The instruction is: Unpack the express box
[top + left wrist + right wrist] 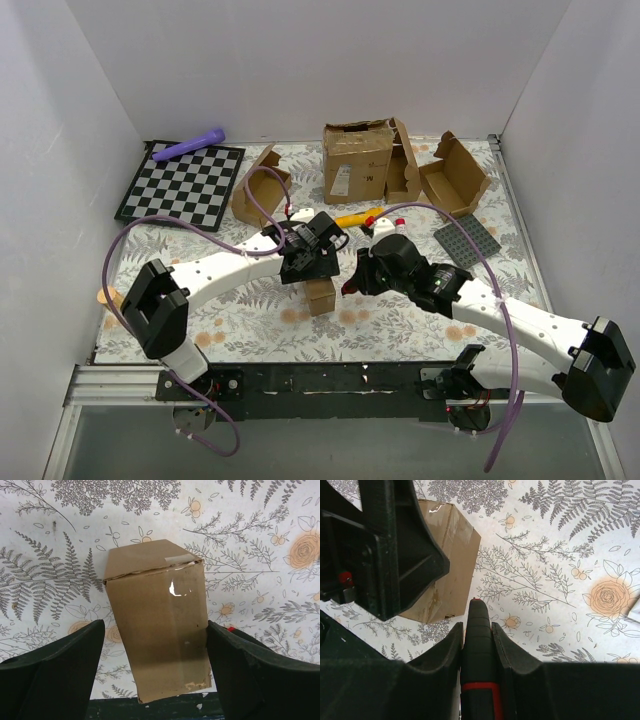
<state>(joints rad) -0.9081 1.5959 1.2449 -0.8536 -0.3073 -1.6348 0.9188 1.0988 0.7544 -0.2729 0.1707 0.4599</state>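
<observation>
The express box (160, 625) looks shut, nothing out yet; left fingers (60, 670) open astride it, right fingers (445, 650) clamp a dark red-tipped tool (479, 645).

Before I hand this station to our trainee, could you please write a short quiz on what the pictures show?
1. True or false: the express box has its lid open.
2. What does the right gripper hold? A) a roll of tape B) a black tool with a red band C) nothing
3. Which gripper has its fingers on either side of the box?
Key: 1 false, the lid is shut. 2 B. 3 The left gripper, jaws open.
</observation>
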